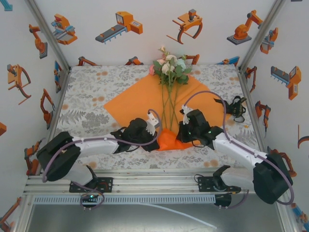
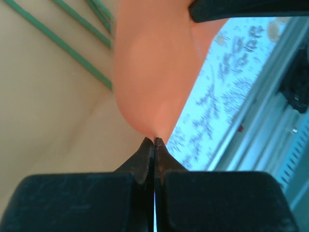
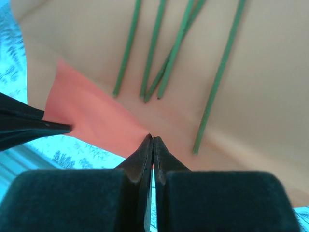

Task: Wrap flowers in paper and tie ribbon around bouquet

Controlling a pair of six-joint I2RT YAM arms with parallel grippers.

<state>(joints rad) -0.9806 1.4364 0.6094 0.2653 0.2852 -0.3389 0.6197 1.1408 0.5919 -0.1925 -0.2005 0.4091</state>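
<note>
Nearest us, our left hand and right hand are both pinched shut on the near corner of the paper, which stands up in a fold between them. Beyond that fold the sheet lies flat on the worktop, and the flowers rest on it, stems toward us and blooms at its far corner. Off to the right, the ribbon sits in a dark heap near the sheet's right corner.

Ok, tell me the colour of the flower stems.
Green. The stems show best in the right wrist view, lying on the orange paper.
</note>
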